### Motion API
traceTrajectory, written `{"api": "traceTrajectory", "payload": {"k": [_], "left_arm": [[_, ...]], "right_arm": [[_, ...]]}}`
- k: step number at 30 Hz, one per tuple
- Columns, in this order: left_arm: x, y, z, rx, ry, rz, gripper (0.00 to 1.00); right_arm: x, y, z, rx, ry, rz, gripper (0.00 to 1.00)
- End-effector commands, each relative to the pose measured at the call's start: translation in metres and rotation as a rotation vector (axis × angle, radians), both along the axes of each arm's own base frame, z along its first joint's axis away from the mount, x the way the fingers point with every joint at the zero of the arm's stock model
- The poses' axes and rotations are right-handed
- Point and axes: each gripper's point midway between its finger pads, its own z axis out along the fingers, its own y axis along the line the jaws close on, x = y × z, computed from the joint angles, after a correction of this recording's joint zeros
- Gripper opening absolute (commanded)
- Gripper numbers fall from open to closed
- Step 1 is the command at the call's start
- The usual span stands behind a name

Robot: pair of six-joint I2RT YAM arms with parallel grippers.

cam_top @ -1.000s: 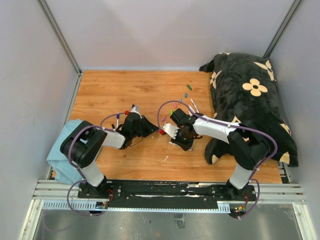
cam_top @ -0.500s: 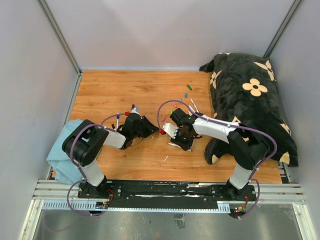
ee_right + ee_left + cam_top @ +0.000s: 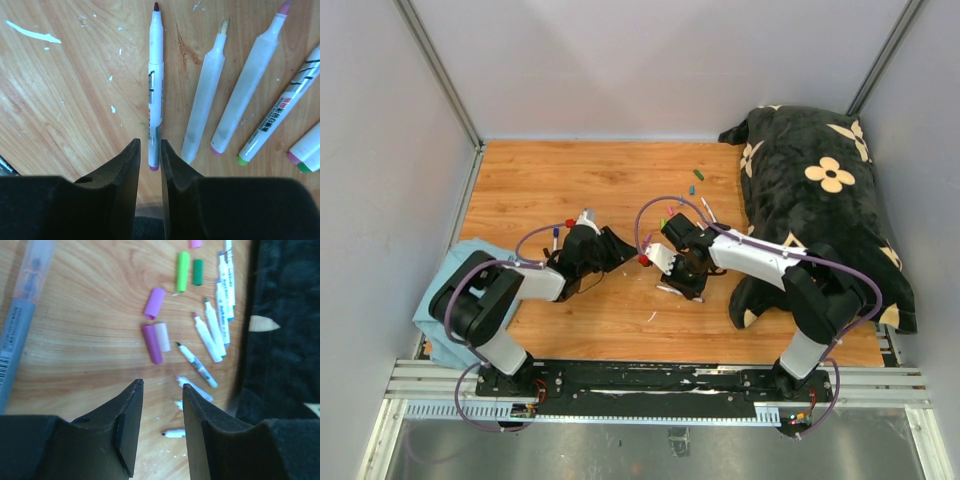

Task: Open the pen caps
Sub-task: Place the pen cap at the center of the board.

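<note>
Left hand point(image 3: 161, 386) stands open and empty at the bottom of its wrist view, over the light wooden surface point(image 3: 75, 340). Small purple and green plastic pen caps point(image 3: 154, 303) lie loose at upper centre. Right hand point(image 3: 149, 144) is parted only narrowly, gripping nothing, with a slim white plastic pen point(image 3: 155, 75) running up from its fingertips.

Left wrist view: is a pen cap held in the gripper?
No, the left gripper is open with nothing gripped; the purple caps lie on the table beyond.
</note>
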Motion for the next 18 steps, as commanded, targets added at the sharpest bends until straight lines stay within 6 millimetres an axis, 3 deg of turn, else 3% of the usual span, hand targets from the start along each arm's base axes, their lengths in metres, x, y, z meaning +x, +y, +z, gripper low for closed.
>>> {"api": "traceTrajectory", "payload": {"k": [1, 5, 7, 8, 14, 18], "left_arm": [[0.001, 0.002, 0.041, 0.007, -0.155, -0.029, 0.42], [-0.006, 0.01, 0.067, 0.073, -0.294, -0.081, 0.42], [-0.008, 0.021, 0.071, 0.145, -0.35, -0.086, 0.42], [-0.008, 0.031, 0.071, 0.204, -0.376, -0.071, 0.5], [-0.011, 0.078, 0.06, 0.46, -0.39, -0.002, 0.65], [-0.008, 0.093, 0.05, 0.59, -0.347, -0.012, 0.72]], "right_arm": [[0.002, 0.01, 0.03, 0.082, -0.039, 0.026, 0.24], [0.003, 0.011, 0.043, 0.128, -0.061, 0.039, 0.25], [0.003, 0.01, 0.05, 0.149, -0.066, 0.049, 0.26], [0.003, 0.01, 0.054, 0.161, -0.069, 0.049, 0.26], [0.006, 0.006, 0.07, 0.225, -0.086, 0.048, 0.28], [0.006, 0.005, 0.074, 0.237, -0.085, 0.047, 0.29]]}}
